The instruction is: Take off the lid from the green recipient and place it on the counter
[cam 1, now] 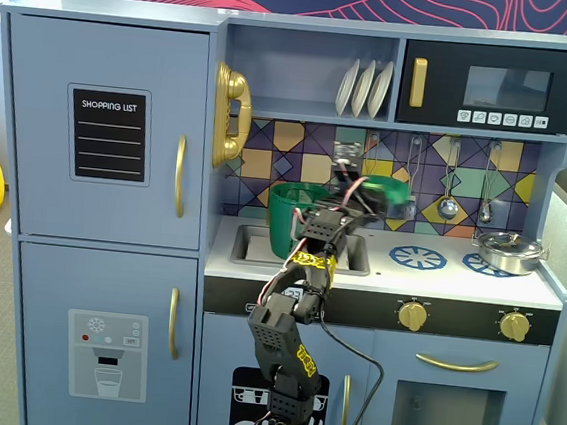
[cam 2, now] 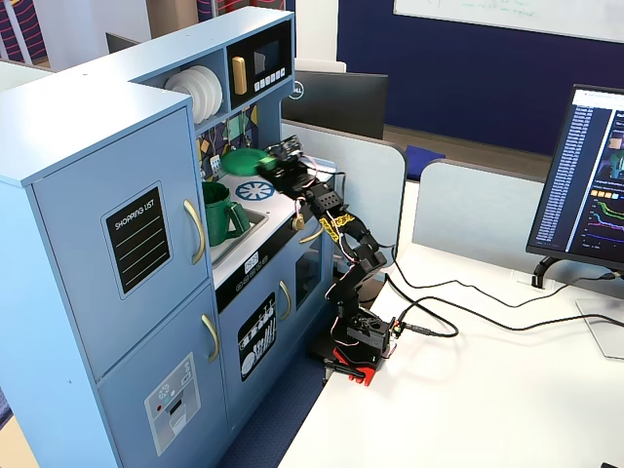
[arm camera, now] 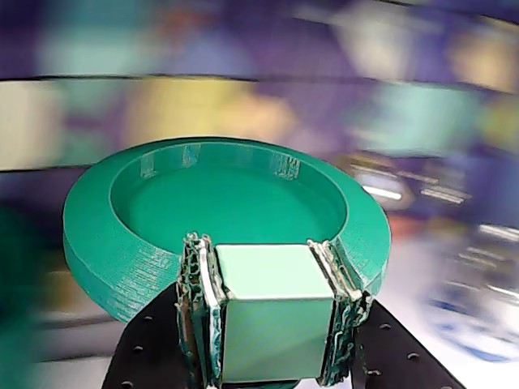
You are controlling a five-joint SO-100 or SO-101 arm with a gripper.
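My gripper [arm camera: 273, 258] is shut on the blocky knob of the green lid [arm camera: 203, 203]. It holds the lid in the air, tilted, above the white counter [cam 1: 428, 279]. In a fixed view the lid [cam 1: 386, 189] hangs to the right of the green recipient [cam 1: 289, 218], clear of its rim, with the gripper [cam 1: 358, 197] just left of it. The recipient stands open at the sink. In the other fixed view the lid [cam 2: 244, 161] is beyond the recipient [cam 2: 222, 214], over the counter [cam 2: 278, 203], held by the gripper [cam 2: 273, 162].
A silver metal pot [cam 1: 509, 251] sits on the right burner ring. The left burner ring [cam 1: 418, 256] is bare. Utensils [cam 1: 448, 203] hang on the tiled back wall. A shelf with white plates [cam 1: 364, 88] and a microwave [cam 1: 491, 87] are overhead.
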